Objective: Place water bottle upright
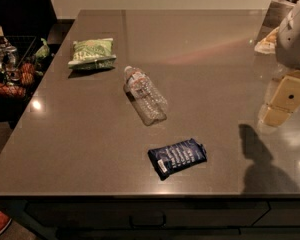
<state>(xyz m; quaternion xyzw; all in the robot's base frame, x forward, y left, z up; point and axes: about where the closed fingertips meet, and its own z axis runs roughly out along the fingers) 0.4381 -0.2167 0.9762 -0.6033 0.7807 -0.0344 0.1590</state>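
Note:
The water bottle (pixel 144 95) lies on its side near the middle of the grey table (pixel 90 144). It is clear and ribbed, with its white cap pointing to the back and slightly left and a thin reddish-white label band near the neck. My gripper (pixel 282 104) hangs at the right edge of the camera view, well to the right of the bottle and apart from it. Its cream-coloured fingers (pixel 290 95) point down toward the table, and nothing shows between them. The arm's white housing (pixel 296 34) sits above them.
A green chip bag (pixel 92 53) lies at the far left of the table. A dark blue snack packet (pixel 177 157) lies near the front edge. A wire basket of snacks (pixel 12 69) stands left of the table. The arm's shadow (pixel 262 159) falls at front right.

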